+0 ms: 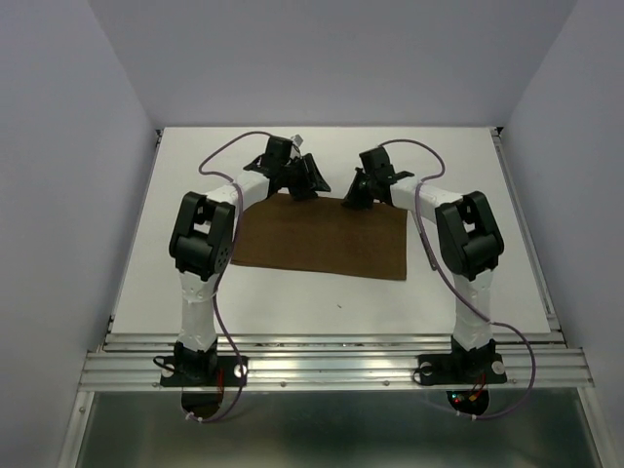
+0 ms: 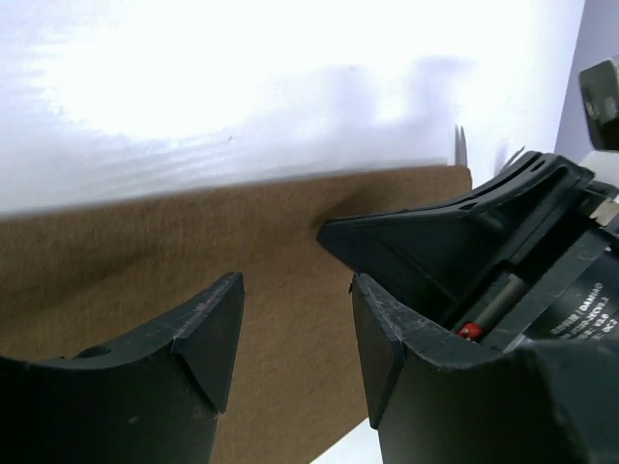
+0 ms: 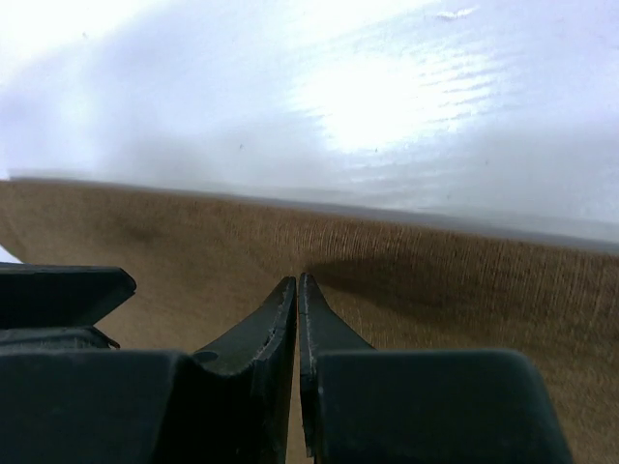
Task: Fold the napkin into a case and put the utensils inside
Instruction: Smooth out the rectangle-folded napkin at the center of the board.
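two claws sit at the far edge of the napkin (image 1: 322, 244), the right gripper (image 3: 296, 282) closed tip to tip at the cloth, a pinch unclear, the left gripper (image 2: 295, 280) open over it; outward, the napkin lies flat mid-table (image 1: 468, 292), no case made, utensils partly seen.

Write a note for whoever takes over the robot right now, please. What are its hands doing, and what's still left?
The left gripper is open, hovering over the far edge of the napkin.
The right gripper is shut, with its tips down at the napkin near the same edge. Whether cloth is pinched cannot be told.
The napkin lies flat on the table between the arms.
The utensils are partly in view.
Done: no case yet.
Left: fold the case, then slip the utensils in.
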`<state>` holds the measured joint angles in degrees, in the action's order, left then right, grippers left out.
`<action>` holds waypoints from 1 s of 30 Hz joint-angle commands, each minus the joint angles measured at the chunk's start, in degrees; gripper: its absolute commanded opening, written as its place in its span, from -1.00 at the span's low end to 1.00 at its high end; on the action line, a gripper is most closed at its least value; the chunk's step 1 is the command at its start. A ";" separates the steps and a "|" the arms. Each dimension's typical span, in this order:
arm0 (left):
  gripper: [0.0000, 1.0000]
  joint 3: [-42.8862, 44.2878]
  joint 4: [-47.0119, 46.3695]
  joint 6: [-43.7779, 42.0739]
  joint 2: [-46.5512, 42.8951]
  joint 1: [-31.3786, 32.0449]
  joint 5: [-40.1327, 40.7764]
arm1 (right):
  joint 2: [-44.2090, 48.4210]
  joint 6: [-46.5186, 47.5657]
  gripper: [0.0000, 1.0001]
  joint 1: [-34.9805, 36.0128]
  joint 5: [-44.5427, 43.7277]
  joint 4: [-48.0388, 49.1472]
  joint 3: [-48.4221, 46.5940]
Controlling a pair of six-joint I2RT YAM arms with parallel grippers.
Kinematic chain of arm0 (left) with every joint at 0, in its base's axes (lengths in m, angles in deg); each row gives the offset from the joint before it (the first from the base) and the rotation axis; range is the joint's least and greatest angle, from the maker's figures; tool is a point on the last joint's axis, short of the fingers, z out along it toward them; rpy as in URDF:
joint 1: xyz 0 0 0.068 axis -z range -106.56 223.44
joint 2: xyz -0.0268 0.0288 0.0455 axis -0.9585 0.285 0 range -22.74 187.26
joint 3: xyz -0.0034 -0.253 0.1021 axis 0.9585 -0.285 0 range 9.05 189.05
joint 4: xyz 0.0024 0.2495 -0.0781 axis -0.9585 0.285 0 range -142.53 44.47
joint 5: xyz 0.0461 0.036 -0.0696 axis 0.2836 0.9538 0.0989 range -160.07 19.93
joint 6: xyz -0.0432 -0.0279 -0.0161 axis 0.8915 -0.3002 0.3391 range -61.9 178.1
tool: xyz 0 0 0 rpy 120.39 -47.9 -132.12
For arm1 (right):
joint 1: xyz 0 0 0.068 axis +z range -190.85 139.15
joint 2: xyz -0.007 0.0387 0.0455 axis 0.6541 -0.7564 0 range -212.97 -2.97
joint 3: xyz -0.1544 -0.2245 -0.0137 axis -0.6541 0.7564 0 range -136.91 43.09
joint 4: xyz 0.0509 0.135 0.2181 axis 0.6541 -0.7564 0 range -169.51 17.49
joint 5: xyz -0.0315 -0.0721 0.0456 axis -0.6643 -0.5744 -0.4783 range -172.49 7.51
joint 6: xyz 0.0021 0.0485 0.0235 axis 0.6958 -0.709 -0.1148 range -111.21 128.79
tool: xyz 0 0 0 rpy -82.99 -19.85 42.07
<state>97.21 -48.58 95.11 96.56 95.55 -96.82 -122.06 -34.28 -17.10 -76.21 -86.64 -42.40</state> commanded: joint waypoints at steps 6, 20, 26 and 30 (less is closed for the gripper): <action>0.16 6.32 -6.23 2.36 6.81 0.04 -4.99 | -5.10 -2.28 -0.81 0.42 -1.54 1.56 -7.14; 0.16 6.76 -4.65 -1.15 10.51 -1.10 -2.97 | -6.95 -0.62 -0.80 -0.81 -3.82 -0.28 -4.86; 0.16 4.83 -4.12 -2.12 9.54 -2.24 -2.26 | -1.69 1.32 -0.79 -3.35 -3.82 -0.46 -1.62; 0.16 3.86 -4.12 -2.47 9.28 -3.21 -1.82 | 0.87 2.11 -0.79 -4.84 -4.53 -0.63 1.81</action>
<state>102.00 -53.00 94.70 106.99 93.63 -99.79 -125.95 -34.32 -19.64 -78.33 -86.16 -43.67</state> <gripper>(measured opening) 0.581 0.103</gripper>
